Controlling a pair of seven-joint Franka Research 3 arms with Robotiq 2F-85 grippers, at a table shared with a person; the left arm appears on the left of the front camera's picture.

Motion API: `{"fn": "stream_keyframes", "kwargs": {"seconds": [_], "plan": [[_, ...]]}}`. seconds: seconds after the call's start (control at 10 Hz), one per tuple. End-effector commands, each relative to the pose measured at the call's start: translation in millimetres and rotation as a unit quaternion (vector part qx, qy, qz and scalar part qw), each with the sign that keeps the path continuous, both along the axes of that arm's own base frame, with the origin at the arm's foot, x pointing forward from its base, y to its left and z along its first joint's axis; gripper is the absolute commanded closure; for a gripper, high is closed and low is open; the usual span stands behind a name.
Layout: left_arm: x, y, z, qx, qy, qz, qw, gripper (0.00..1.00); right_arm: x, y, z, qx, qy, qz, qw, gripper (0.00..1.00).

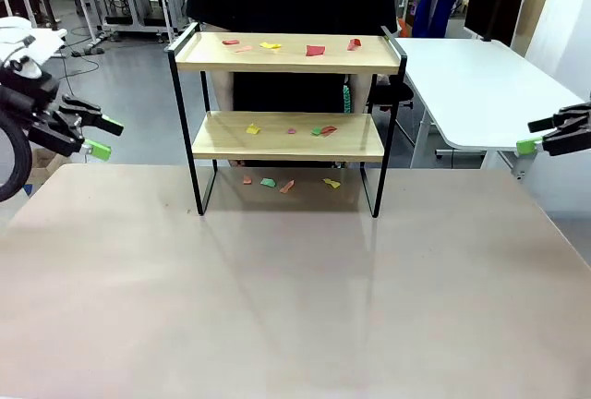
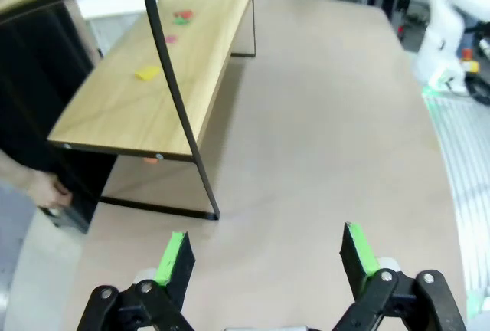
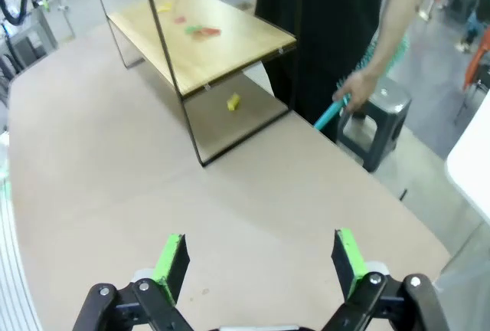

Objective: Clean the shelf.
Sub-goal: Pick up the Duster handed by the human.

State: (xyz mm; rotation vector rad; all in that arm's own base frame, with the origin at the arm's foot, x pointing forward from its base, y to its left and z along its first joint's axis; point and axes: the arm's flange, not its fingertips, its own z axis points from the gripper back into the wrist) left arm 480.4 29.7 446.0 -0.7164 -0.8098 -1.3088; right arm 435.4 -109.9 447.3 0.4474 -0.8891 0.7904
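**Both grippers spread wide, shelf at the far edge**

Nearest, the bare table (image 1: 295, 297) lies open from side to side. The left gripper (image 1: 103, 138) hangs off its left edge and the right gripper (image 1: 527, 137) off its right, each with fingers apart and empty. The shelf (image 1: 222, 145) stands mid-table at the far edge, with coloured paper scraps (image 1: 316, 50) on both boards and beneath. The right wrist view adds a person's hand (image 3: 356, 86) gripping a teal stick (image 3: 329, 113) beside a grey stool (image 3: 380, 113).
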Motion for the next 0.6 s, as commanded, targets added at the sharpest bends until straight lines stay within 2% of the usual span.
{"fn": "stream_keyframes", "kwargs": {"seconds": [0.0,0.3,0.4,0.5], "plan": [[-5,-1,13,-0.005,0.003,0.005,1.0,0.0,-5,2,12,0.011,-0.009,0.011,1.0,0.0],[-5,-1,13,-0.005,0.003,0.005,1.0,0.0,-5,2,12,0.011,-0.009,0.011,1.0,0.0],[-2,0,6,0.008,0.0,0.002,1.0,0.0,-2,6,7,0.007,0.006,0.001,1.0,0.0],[18,16,1,-0.028,0.001,0.006,1.0,0.0,23,-8,6,0.029,-0.003,-0.013,0.999,0.0]]}}
